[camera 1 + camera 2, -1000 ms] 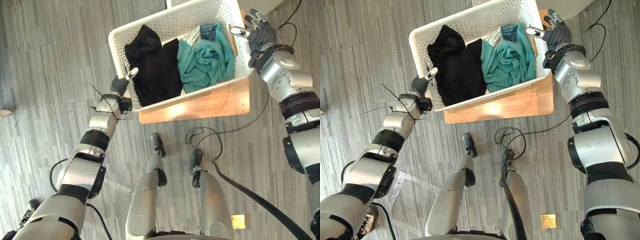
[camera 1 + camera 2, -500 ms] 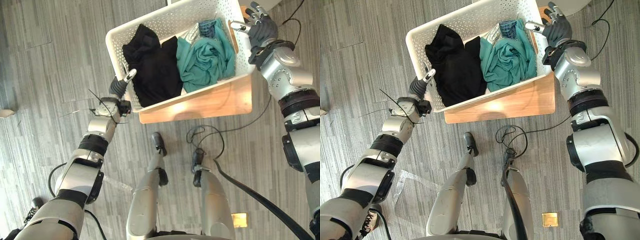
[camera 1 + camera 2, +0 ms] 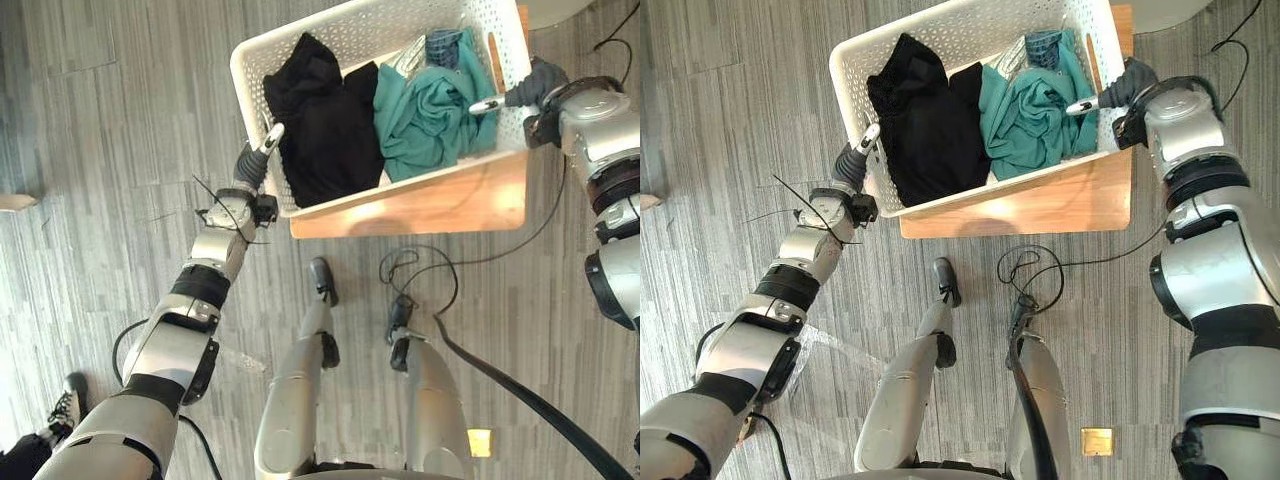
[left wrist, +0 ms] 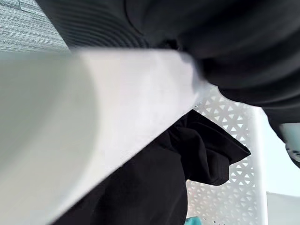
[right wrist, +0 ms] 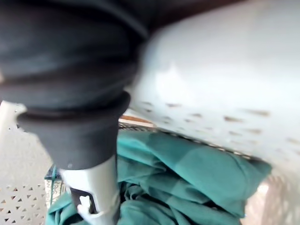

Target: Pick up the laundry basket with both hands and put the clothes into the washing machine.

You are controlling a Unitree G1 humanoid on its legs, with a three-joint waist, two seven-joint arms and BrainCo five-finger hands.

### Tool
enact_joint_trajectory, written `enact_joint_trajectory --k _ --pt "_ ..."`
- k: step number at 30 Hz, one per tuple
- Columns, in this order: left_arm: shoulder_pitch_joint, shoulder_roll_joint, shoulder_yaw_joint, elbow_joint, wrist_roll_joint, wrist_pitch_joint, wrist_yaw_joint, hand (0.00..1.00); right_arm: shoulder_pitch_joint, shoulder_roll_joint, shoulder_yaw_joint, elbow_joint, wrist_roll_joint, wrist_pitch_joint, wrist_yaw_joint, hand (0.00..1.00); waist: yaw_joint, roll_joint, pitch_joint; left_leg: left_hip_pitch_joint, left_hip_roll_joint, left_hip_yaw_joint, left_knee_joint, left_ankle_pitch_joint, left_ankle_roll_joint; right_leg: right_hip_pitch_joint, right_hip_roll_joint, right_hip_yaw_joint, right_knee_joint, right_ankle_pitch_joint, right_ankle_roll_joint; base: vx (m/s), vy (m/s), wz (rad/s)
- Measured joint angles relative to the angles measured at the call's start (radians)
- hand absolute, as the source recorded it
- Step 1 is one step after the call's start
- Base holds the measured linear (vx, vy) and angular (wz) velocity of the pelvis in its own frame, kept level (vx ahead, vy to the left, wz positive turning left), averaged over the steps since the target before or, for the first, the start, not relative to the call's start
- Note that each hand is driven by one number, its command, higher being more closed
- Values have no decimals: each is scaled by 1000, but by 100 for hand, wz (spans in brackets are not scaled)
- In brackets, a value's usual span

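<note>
In the eye views we see the white perforated plastic laundry basket (image 3: 380,30) on a low wooden platform (image 3: 420,205), with a black garment (image 3: 325,125) and a teal garment (image 3: 430,115) inside. The left hand (image 3: 252,160) is at its left wall and the right hand (image 3: 530,88) at its right. In the left wrist view the rim is right up close, and we cannot tell the grip. In the right wrist view the thumb (image 5: 91,187) sits over the teal garment, and again we cannot tell the grip.

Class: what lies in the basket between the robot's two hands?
Left eye view: from left hand to right hand, a black garment, then a teal garment, inside the white basket.
</note>
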Motion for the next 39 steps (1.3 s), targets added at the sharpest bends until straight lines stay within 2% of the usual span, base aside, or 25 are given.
enact_joint_trajectory --k 1,2,3,8,11,12,15,19,23,25,28,30,33,35,36,37,38,39 --pt "0 -7 0 -6 0 0 1 0 0 -8 2 0 8 3 2 100 1 0 0 -3 -1 -1 0 0 0 -2 -2 -3 2 0 0 9 11 10" --pt "1 -11 0 -8 0 -1 2 0 -1 -12 2 0 11 8 2 100 2 0 0 -4 -3 -1 0 0 0 -2 -4 -4 3 0 0 23 16 7" --pt "1 -16 0 -10 -1 -1 4 100 -1 -16 2 0 37 18 2 100 2 0 0 -4 -4 -2 0 1 1 -2 -5 -5 5 0 0 27 14 4" --pt "18 -19 22 -29 -2 1 15 100 3 -23 6 5 133 20 -24 100 3 0 0 -6 -5 -8 0 18 23 -5 -8 -18 21 -6 0 38 -6 6" --pt "34 -11 19 -57 2 8 30 100 5 -29 1 16 133 5 -95 100 3 0 0 -7 -8 -17 0 27 30 -5 -13 -29 35 -16 1 38 -18 13" --pt "66 -4 19 -109 17 12 35 100 10 -29 -9 17 114 -14 -136 100 4 0 0 -7 -8 -19 0 27 30 -5 -14 -31 36 -17 1 40 -12 6" --pt "102 28 20 -190 104 21 50 100 48 -23 -99 -12 76 -40 -223 100 4 0 0 -5 -10 -18 0 30 28 -3 -16 -30 36 -16 1 29 -2 2" --pt "106 52 37 -220 163 26 52 100 101 13 -203 -67 73 -39 -263 100 0 0 0 12 -10 -6 0 32 31 8 -16 -20 35 -16 1 16 3 -7" --pt "106 85 77 -226 243 30 54 100 191 65 -314 -220 97 -38 -319 100 -1 0 0 40 -6 18 0 32 31 22 -12 4 34 -15 2 10 -16 -14" --pt "108 111 80 -227 286 31 58 100 259 66 -356 -360 117 -38 -360 100 -3 -1 0 59 -2 26 0 32 31 41 -7 8 32 -14 3 12 -32 -9" --pt "135 136 96 -250 335 41 65 100 347 53 -381 -554 124 -38 -405 100 -13 -2 1 100 4 35 0 31 31 84 1 13 17 -8 5 12 -44 -7" --pt "177 157 99 -284 365 43 63 100 452 28 -417 -740 128 -59 -422 100 -23 -5 2 142 4 54 0 30 31 124 2 28 7 -8 7 16 -56 -13" --pt "214 164 98 -312 395 45 47 100 586 -9 -465 -912 163 -82 -423 100 -32 -7 2 184 8 68 0 11 31 157 7 46 -2 -7 7 0 -39 -23" --pt "251 164 99 -330 399 45 40 100 710 -6 -511 -1017 191 -104 -423 100 -35 -22 2 216 12 86 0 0 43 176 14 68 -1 -7 7 -1 -34 -27" --pt "276 163 100 -354 403 46 26 100 789 -4 -543 -1067 197 -105 -423 100 -53 -24 2 232 13 80 0 0 43 196 15 63 -3 -7 7 -2 -47 -4" --pt "294 163 100 -374 404 46 22 100 836 2 -561 -1089 199 -105 -422 100 -59 -30 0 243 14 79 0 0 43 206 16 63 -3 -8 8 9 -69 -6" --pt "359 162 103 -441 411 44 10 100 953 39 -604 -1133 201 -105 -414 100 -63 -50 -2 280 20 84 4 -12 42 241 27 75 -10 -8 8 11 -56 -17" --pt "390 162 103 -465 413 42 6 100 994 62 -619 -1142 201 -105 -411 100 -65 -58 -6 294 24 85 10 -19 37 257 33 85 -19 -8 8 19 -80 -33"
